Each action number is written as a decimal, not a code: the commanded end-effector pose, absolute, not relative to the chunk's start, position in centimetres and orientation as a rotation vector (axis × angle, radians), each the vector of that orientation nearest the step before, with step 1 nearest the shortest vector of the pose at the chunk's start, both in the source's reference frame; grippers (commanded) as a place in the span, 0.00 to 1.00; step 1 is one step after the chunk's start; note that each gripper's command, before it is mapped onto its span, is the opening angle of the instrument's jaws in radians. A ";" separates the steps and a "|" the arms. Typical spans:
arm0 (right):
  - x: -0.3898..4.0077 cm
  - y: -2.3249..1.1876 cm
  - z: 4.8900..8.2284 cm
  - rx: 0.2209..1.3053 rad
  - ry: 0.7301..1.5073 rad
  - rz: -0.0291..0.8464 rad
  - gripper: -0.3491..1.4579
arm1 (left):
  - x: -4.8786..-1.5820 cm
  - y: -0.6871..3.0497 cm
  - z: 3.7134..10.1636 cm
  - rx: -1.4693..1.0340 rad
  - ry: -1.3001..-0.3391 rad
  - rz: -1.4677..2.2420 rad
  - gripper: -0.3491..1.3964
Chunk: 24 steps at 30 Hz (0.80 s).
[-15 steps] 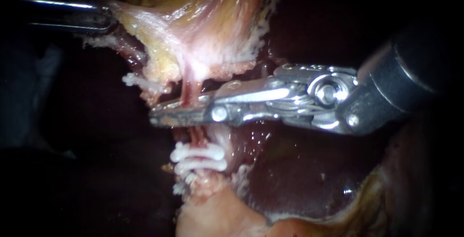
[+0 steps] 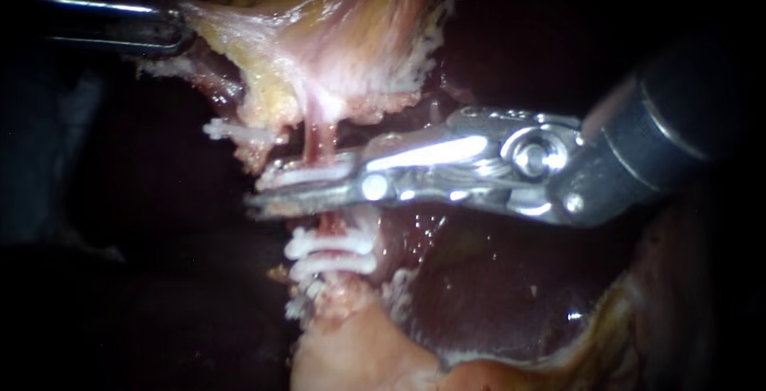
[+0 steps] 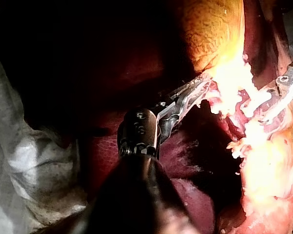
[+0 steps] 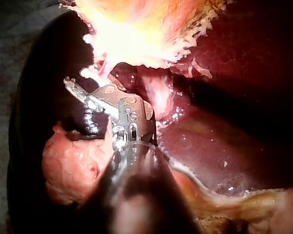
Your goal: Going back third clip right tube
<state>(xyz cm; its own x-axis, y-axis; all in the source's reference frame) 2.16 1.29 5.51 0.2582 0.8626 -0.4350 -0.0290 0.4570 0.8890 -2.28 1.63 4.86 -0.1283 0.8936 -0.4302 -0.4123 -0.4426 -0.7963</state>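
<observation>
A thin pink tube (image 2: 319, 137) runs down from the gallbladder (image 2: 319, 24). My right instrument (image 2: 267, 187) lies across it from the right, jaws open by a narrow gap, and a white clip (image 2: 311, 174) sits on the tube between them. Below it, two more white clips (image 2: 331, 243) cross the same tube. My left instrument (image 2: 163, 30) comes in at the upper left, shut on a pulled-out fold of gallbladder tissue. In the left wrist view its jaws (image 3: 195, 90) hold that pale tissue. The right wrist view shows my right instrument (image 4: 75, 87) at the tube.
Another white clip (image 2: 227, 130) sticks out from tissue left of the tube. Dark red liver (image 2: 495, 279) lies under and right of the right instrument's jaws. Pale fatty tissue (image 2: 359, 351) fills the lower middle.
The right instrument's jaws lay shut across the tube; now a gap shows between them and a white clip is visible on the tube. The left instrument has held still.
</observation>
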 end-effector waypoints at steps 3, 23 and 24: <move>2.14 1.23 5.70 0.889 1.155 0.730 0.45 | -2.28 1.63 4.85 -1.159 -0.627 1.737 0.00; 1.90 1.28 6.15 0.581 1.186 0.519 0.47 | -2.29 1.61 4.86 -1.159 -0.625 1.738 0.00; 1.89 1.27 6.15 0.574 1.189 0.508 0.47 | -2.29 1.60 4.86 -1.159 -0.625 1.738 0.00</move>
<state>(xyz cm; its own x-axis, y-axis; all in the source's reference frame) 1.85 1.26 6.14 0.2973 0.6248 -0.7220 -0.0570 0.7665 0.6398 -2.29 1.60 4.86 -0.1278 0.8930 -0.4315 -0.4138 -0.4434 -0.7951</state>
